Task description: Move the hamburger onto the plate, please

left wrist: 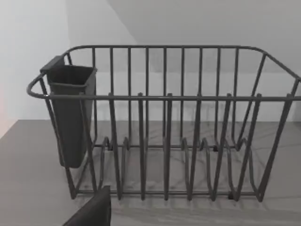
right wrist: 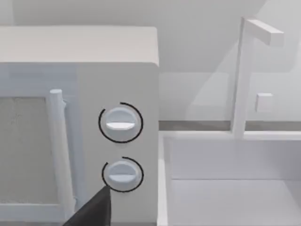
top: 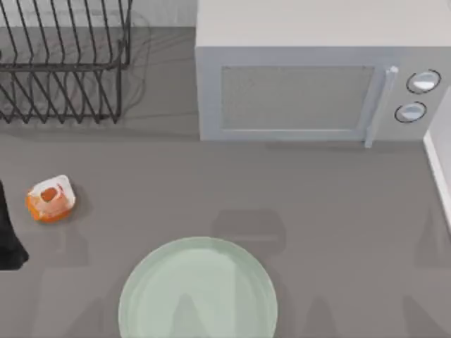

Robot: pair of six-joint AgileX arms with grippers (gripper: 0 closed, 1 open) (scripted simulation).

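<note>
**Orange burger untouched, plate empty — task not started**

Dark sliver of the left arm (top: 10, 239) sits at the worktop's left edge in the top view, just below and left of the hamburger. A dark finger tip (left wrist: 91, 212) pokes into the left wrist view; can't tell whether that gripper is spread or closed. Same for the right: one dark finger tip (right wrist: 91, 209) in the right wrist view, state can't be told, and nothing is held as far as the views show.

Progress:
- hamburger (top: 50, 198) rests on the worktop near the left edge, apart from the arm sliver, not gripped.
- plate (top: 141, 296) lies at the front edge, roughly centre, bare, partly cut by the frame.
- Burger and plate are well apart; burger is left of and behind the plate.
- Left to do, by judgement: reach, grasp, lift, carry right and forward, set down inside the rim. All of it.

Surroundings:
- dish rack (top: 63, 63), dark wire, back-left corner, behind the burger. The left wrist camera faces it; a dark cutlery cup (left wrist: 70, 117) hangs on one end.
- microwave (top: 317, 91), white, along the back edge centre-right, door shut, two knobs (right wrist: 120, 123). The right wrist camera faces it.
- White sink basin (right wrist: 230, 183) with faucet (right wrist: 244, 75) at the right edge.

Obstructions: bare grey worktop between burger and plate, so the carry path looks open. Likely snag is the raised plate rim; the burger needs to clear it.
</note>
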